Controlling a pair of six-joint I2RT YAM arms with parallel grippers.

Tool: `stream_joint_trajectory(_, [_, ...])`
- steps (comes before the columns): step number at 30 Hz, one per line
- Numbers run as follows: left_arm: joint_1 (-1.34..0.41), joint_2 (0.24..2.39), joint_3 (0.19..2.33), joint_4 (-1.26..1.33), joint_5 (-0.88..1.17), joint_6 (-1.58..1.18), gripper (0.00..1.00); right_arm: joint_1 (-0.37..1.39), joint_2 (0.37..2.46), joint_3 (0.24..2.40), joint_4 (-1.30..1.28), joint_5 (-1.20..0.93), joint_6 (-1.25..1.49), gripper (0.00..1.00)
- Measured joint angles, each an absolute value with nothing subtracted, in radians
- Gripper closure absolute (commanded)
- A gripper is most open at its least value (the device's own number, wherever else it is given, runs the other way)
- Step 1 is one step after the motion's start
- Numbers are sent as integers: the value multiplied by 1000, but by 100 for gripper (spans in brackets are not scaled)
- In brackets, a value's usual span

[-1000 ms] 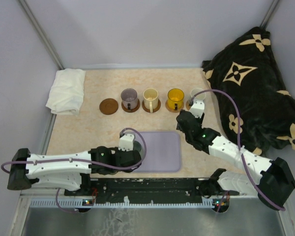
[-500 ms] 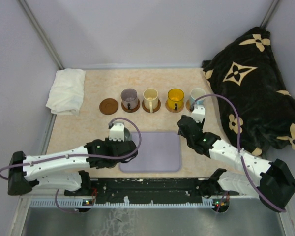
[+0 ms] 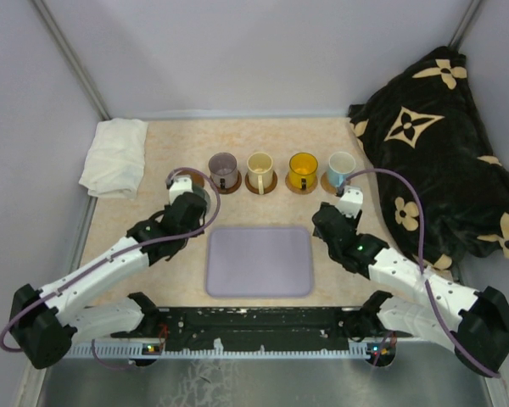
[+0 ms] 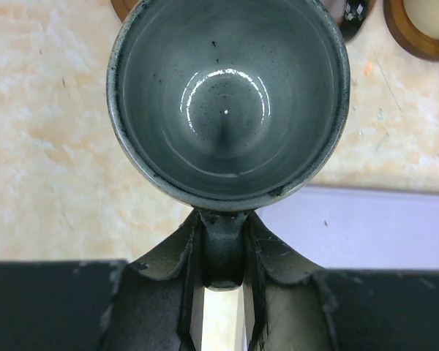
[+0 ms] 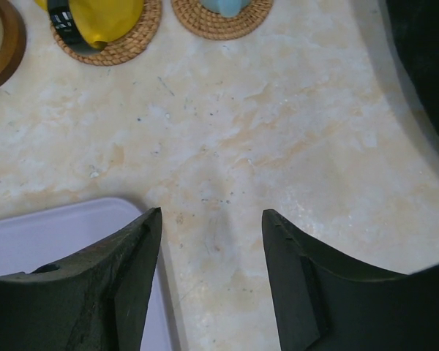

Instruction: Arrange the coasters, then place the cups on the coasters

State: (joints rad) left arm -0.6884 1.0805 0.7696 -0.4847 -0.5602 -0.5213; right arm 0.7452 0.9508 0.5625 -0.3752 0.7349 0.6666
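A glossy, glazed finish is seen inside the mug (image 4: 227, 95). Two coasters (image 5: 124, 51) are woven of rough, straw-like fibre. The tray (image 3: 259, 260) is rendered matt and smooth, the towel (image 3: 114, 157) as soft cloth.

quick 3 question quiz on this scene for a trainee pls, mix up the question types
1. True or false: the right gripper holds a mug.
2. Which part of the grey-green mug does the left gripper pinch? A rim, B handle, C base.
3. How many mugs stand on coasters with no gripper on them?

Key
1. False: its jaws are open and empty.
2. B
3. Four: purple-grey mug, cream mug, yellow mug, light blue mug.
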Motion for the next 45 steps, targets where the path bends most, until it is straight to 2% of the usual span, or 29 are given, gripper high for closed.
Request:
stream_joint_trajectory(6, [-512, 1194, 770, -329, -439, -401, 100, 674, 926, 562, -412, 764, 651, 34])
stream_joint_trajectory(16, [-307, 1385, 824, -176, -303, -299, 100, 471, 857, 590, -387, 736, 549, 32])
stream_joint_trajectory(29, [-284, 1643, 1121, -158, -237, -246, 100, 466, 907, 658, -351, 707, 533, 31])
stream_joint_trajectory(45, [-284, 1707, 1243, -345, -245, -211, 100, 466, 905, 670, -353, 686, 543, 31])
